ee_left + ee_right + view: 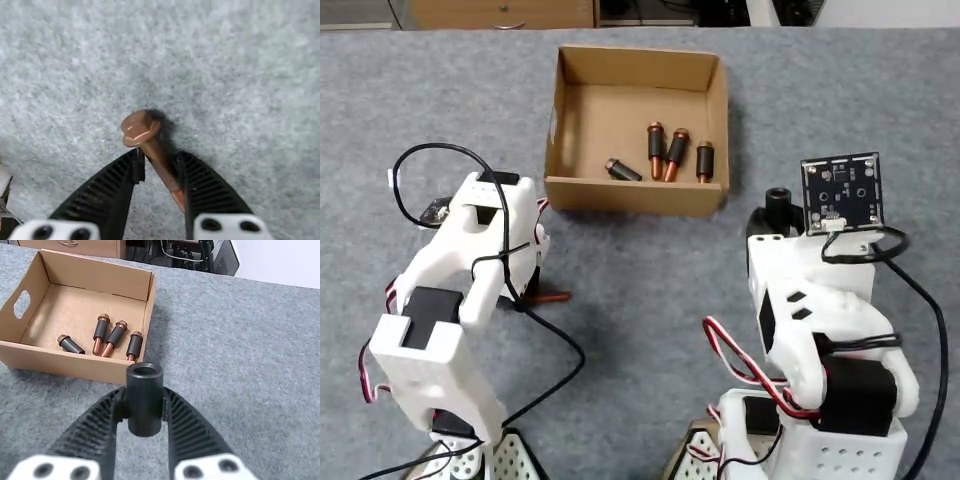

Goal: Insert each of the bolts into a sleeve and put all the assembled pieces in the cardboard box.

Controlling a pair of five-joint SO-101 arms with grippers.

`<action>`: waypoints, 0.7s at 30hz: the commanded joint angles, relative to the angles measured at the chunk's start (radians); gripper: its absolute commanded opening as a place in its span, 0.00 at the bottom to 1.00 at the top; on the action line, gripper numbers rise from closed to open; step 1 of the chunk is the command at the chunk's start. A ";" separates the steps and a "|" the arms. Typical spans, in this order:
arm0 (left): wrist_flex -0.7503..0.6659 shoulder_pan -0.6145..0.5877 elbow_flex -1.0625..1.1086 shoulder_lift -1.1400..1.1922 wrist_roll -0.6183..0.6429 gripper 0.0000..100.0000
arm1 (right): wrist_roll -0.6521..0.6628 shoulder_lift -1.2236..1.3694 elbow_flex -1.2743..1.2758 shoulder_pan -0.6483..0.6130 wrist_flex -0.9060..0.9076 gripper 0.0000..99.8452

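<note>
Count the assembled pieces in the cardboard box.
4: one assembled piece lies alone on the cardboard box floor; three more lie close together beside it. None appears hidden.

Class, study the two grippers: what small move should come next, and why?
Probably the left gripper should carry its bolt toward the right gripper, since that one holds a sleeve upright with its bore open, and bolt and sleeve are apart. Four assembled pieces lie in the cardboard box.
</note>
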 commanded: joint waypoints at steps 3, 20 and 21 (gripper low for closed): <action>0.002 -0.037 0.002 0.035 0.008 0.03 | 0.009 -0.007 -0.053 0.013 -0.026 0.00; 0.359 -0.040 -0.436 0.028 -0.244 0.02 | 0.009 -0.007 -0.053 0.013 -0.026 0.00; 0.407 -0.035 -0.496 0.028 -0.262 0.02 | 0.008 -0.007 -0.053 0.013 -0.026 0.00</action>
